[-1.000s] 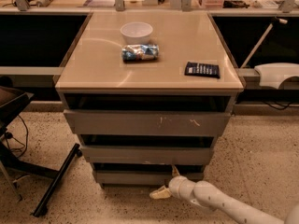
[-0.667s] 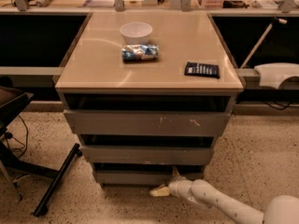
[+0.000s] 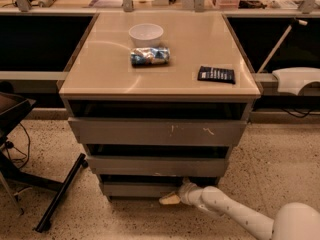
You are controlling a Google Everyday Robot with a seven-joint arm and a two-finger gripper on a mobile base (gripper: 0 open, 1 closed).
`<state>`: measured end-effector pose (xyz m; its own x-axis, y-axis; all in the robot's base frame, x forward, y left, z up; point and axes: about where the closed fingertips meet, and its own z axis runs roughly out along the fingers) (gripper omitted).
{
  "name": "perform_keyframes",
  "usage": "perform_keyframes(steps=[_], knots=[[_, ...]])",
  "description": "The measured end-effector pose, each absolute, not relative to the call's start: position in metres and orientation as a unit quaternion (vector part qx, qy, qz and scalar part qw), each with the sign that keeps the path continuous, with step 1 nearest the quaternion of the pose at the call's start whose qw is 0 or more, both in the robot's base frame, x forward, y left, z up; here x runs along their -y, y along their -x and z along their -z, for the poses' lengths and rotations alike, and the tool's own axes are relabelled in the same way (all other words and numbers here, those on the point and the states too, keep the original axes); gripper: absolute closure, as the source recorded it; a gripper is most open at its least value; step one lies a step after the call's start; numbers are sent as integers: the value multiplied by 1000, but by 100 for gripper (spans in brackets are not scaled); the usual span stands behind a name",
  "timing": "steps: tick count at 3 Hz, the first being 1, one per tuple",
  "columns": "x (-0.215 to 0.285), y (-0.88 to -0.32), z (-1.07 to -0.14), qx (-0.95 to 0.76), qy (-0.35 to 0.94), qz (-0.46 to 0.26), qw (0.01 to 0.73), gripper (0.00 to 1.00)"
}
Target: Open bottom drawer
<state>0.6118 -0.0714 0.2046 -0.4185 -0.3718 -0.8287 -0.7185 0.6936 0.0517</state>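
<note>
The bottom drawer (image 3: pixel 137 189) is the lowest and narrowest of three plain grey fronts on the beige-topped cabinet (image 3: pixel 100 79), close to the floor. My gripper (image 3: pixel 172 196) is at the lower right part of that drawer front, low by the floor. Its pale fingertip points left along the drawer's lower edge. My white arm (image 3: pixel 230 211) runs from the lower right corner up to it. The top drawer (image 3: pixel 155 131) has white scratch marks; the middle drawer (image 3: pixel 155 166) sits between them.
On the cabinet top lie a white bowl (image 3: pixel 146 34), a blue and silver can and a dark packet (image 3: pixel 216 74). A black stand's legs (image 3: pixel 60 194) lie on the speckled floor at the left. A white object (image 3: pixel 297 79) sits at the right.
My arm has drawn in slightly, with more of its white elbow showing at the lower right. The gripper stays at the bottom drawer's lower right. The drawer looks unmoved.
</note>
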Motion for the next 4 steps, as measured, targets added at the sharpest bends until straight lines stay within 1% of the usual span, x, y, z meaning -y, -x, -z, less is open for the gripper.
perform_keyframes(steps=[1,2,3,4], knots=[[48,-661,-208,-810,332,-202,439,0],[48,-668,-204,-809,332,-198,442,0],[48,-667,-203,-809,332,-198,442,0],[44,-630,-180,-824,330,-193,419,0]])
